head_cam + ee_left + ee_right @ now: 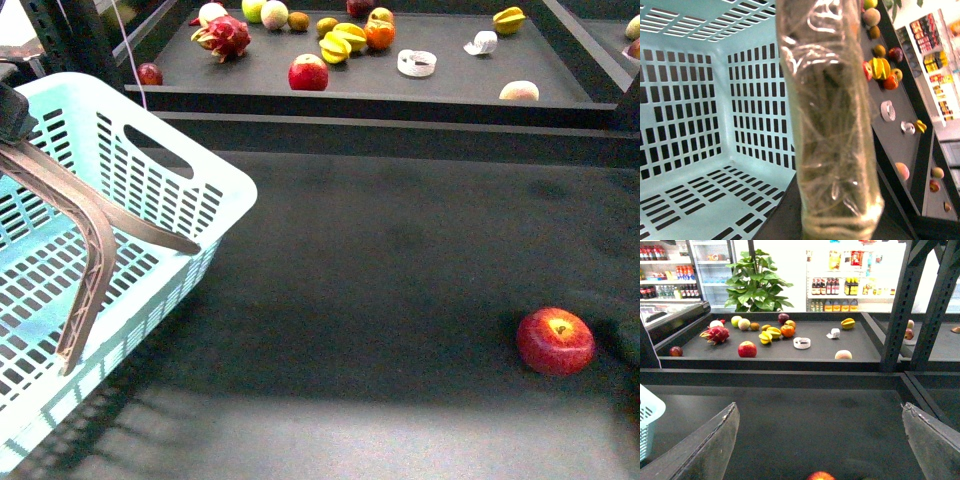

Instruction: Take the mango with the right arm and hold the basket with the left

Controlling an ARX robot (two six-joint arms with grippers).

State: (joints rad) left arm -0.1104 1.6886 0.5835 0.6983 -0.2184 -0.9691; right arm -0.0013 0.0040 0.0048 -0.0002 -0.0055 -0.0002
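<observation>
The turquoise basket (120, 215) stands at the near left of the dark table, with its grey-brown handle (90, 260) raised. My left gripper (12, 120) is shut on that handle at the far left edge of the front view. In the left wrist view the handle (830, 125) fills the middle, with the basket's slotted inside (700, 115) behind it. My right gripper (820, 450) is open and empty, its two fingers wide apart above the table. A red apple (555, 340) lies just below it and shows at the edge of the right wrist view (820, 476). I cannot pick out the mango in any view.
A raised shelf (440, 95) behind the table holds a dragon fruit (222, 37), a red apple (308, 72), starfruit (340, 45), an orange fruit (379, 33), a white tape roll (416, 63) and a pale peach-coloured fruit (519, 90). Dark frame posts (900, 315) stand at the right.
</observation>
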